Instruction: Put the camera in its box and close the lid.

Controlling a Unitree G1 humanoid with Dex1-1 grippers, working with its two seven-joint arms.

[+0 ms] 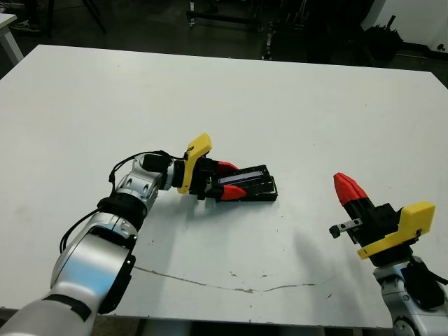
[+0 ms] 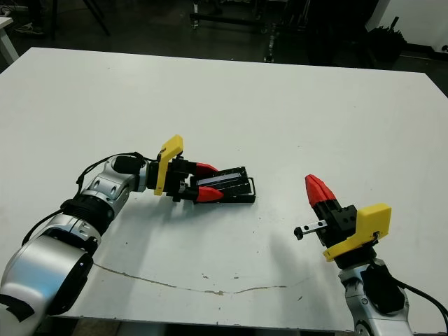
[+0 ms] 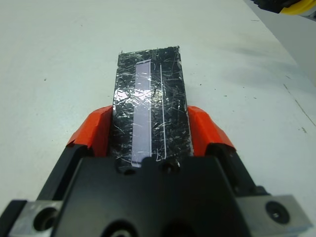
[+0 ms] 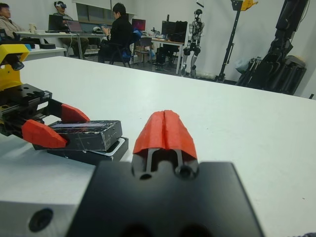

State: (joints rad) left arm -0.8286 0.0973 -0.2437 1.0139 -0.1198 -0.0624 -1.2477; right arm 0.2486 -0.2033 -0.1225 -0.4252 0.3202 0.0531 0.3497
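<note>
— Lid (image 3: 150, 111): where?
— Gripped at both long edges by the left end effector (image 1: 225, 180), atop the box (image 4: 91, 154), mid-surface (image 1: 280, 105).
— Right end effector (image 2: 318, 190)?
— Closed, empty, at four o'clock; open room between.

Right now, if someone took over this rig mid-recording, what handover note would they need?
Left gripper: shut on the lid, one finger on each long side.
Right gripper: shut, empty, off to the right above the table.
Box: on the table directly under the lid; the lid sits offset over it, not flush.
Camera: not visible; probably in the box under the lid, but unconfirmed.
Left to do: confirm the camera is inside, square the lid on the box, press it shut, release.
</note>
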